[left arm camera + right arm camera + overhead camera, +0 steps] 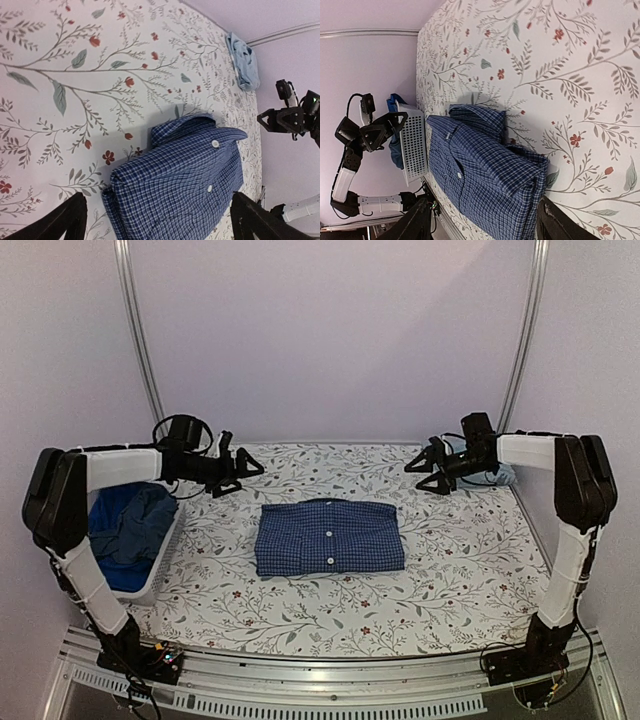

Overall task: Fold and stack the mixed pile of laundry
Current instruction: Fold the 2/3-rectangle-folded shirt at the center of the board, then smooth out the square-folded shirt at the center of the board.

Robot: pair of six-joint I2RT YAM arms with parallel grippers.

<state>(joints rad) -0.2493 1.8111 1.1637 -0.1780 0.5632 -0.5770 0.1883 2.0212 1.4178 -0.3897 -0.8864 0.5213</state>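
A dark blue small-check collared shirt (329, 536) lies folded in a neat rectangle at the middle of the floral table, buttons up. What is left of the mixed laundry pile (130, 525), crumpled blue garments, sits in the white basket at the left. A folded light-blue shirt (500, 476) rests at the back right. My left gripper (245, 475) hovers open back-left of the checked shirt, holding nothing. My right gripper (415, 477) hovers open back-right of it, also holding nothing. Both wrist views look down on the checked shirt (185, 180) (485, 175) between wide-spread fingers.
The white plastic basket (165, 550) stands at the table's left edge under my left arm. The floral cloth (450, 570) covers the table. A metal rail (330, 680) runs along the near edge, and two slanted poles rise at the back.
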